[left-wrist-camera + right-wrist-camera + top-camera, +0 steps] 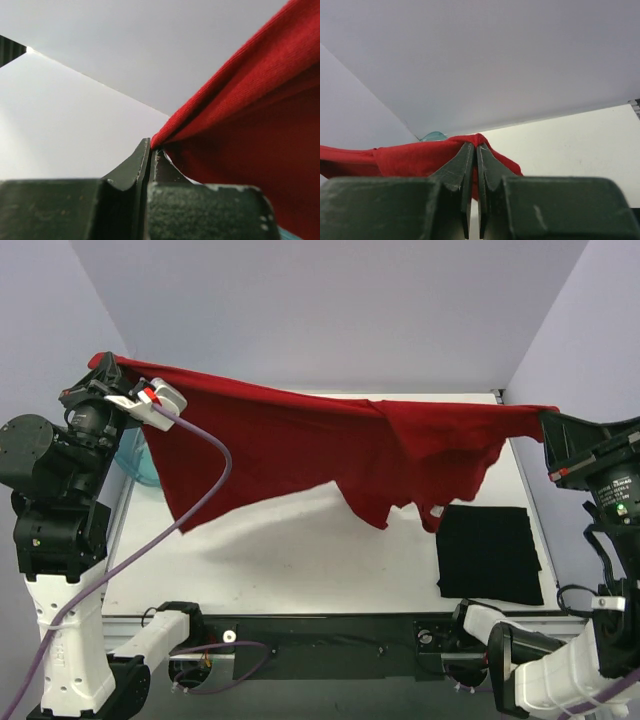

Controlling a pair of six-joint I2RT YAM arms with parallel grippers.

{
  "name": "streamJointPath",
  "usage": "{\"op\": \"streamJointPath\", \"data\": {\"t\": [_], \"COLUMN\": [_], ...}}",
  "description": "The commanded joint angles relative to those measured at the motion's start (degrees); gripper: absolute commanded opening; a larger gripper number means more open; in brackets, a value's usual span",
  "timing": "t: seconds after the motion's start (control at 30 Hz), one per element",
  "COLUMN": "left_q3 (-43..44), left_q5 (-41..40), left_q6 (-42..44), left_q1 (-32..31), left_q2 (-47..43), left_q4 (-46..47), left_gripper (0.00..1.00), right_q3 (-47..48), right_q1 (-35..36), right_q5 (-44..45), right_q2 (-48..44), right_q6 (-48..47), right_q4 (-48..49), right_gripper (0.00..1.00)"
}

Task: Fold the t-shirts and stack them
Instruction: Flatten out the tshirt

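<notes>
Here, I have the left gripper (pixel 151 146) and right gripper (pixel 476 146) each clamped on the red t-shirt (pixel 300 440), stretched wide above the table (pixel 290 570), presumably to spread it for folding, with the folded black t-shirt (pixel 490 552) lying below.

Pale lavender-grey walls close the scene on three sides: a back wall (pixel 330 310), a left wall (pixel 50 300) and a right wall (pixel 590 330), meeting in clean corners. Below them lies a white bench (pixel 300 570) with a black rail (pixel 330 645) along its near edge. The light is even and diffuse — only a soft shadow (pixel 280 525) falls on the benchtop.
</notes>
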Motion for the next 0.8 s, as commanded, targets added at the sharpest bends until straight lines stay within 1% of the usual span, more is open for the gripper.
{"op": "streamJointPath", "data": {"t": [0.0, 0.03, 0.1, 0.13, 0.23, 0.27, 0.3, 0.33, 0.37, 0.4, 0.47, 0.53, 0.6, 0.63, 0.67, 0.7, 0.73, 0.77], "left_q3": [2.73, 3.17, 5.10, 6.24, 6.95, 6.87, 6.52, 5.73, 5.29, 4.33, 4.14, 4.58, 6.68, 9.21, 10.98, 13.95, 15.72, 18.53], "left_q5": [-4.06, -4.24, -4.24, -4.42, -5.29, -5.47, -5.47, -4.51, -3.11, -2.32, 0.15, 1.91, 2.26, 1.65, 1.39, 0.25, -0.37, -1.94], "left_q6": [0.52, 0.79, 0.27, -0.09, -1.93, -2.28, -2.72, -3.16, -4.12, -4.66, -7.03, -9.74, -11.42, -11.95, -12.91, -13.18, -13.62, -13.71], "left_q1": [0.12, 0.12, 0.12, 0.12, 0.12, 0.21, 0.21, 0.21, 0.21, 0.12, 0.12, 0.04, -0.31, -0.49, -1.19, -1.54, -2.50, -3.56], "left_q2": [0.09, 0.27, 0.36, 0.18, -0.43, -0.52, -0.35, -0.26, 0.09, 0.44, 2.28, 5.18, 9.48, 13.24, 15.45, 19.04, 21.25, 25.02], "left_q4": [2.66, 2.49, 1.44, -0.31, -2.78, -4.00, -4.45, -4.98, -4.90, -4.72, -4.37, -2.63, -0.43, 0.37, 1.77, 3.18, 4.41, 6.42], "left_gripper": [0.00, 0.00, 0.00, 0.00, 0.00, 0.00, 0.00, 0.00, 0.00, 0.00, 0.00, 0.00, 0.00, 0.00, 0.00, 0.00, 0.00, 0.00], "right_q3": [1.09, 1.71, 1.89, 1.11, -1.18, -1.53, -3.01, -4.16, -7.22, -8.55, -9.80, -8.57, -6.47, -4.28, -3.30, -2.25, -2.41, -2.76], "right_q1": [2.42, 3.04, 5.67, 8.03, 13.22, 15.67, 16.39, 19.62, 20.70, 22.54, 23.25, 23.17, 22.47, 20.20, 17.66, 11.54, 9.04, 5.19], "right_q5": [8.00, 9.42, 15.57, 19.68, 27.00, 30.76, 32.10, 34.11, 34.39, 34.14, 31.42, 27.65, 26.58, 24.40, 22.38, 16.09, 13.68, 10.78], "right_q2": [-0.07, -0.43, -2.27, -3.75, -6.49, -7.02, -6.93, -6.85, -6.76, -5.54, -1.60, 3.93, 10.08, 12.03, 15.88, 17.48, 20.28, 22.92], "right_q6": [-3.13, -4.35, -6.64, -7.26, -11.47, -12.53, -12.80, -13.15, -13.50, -13.77, -14.12, -14.56, -14.56, -14.13, -10.56, -7.13, 0.04, 4.29], "right_q4": [4.14, 4.14, 4.58, 4.93, 5.99, 6.16, 6.34, 7.21, 8.00, 8.97, 10.20, 11.78, 14.23, 15.03, 17.83, 20.38, 25.27, 30.72], "right_gripper": [0.00, 0.00, 0.00, 0.00, 0.00, 0.00, 0.00, 0.00, 0.00, 0.00, 0.00, 0.00, 0.00, 0.00, 0.00, 0.00, 0.00, 0.00]}}
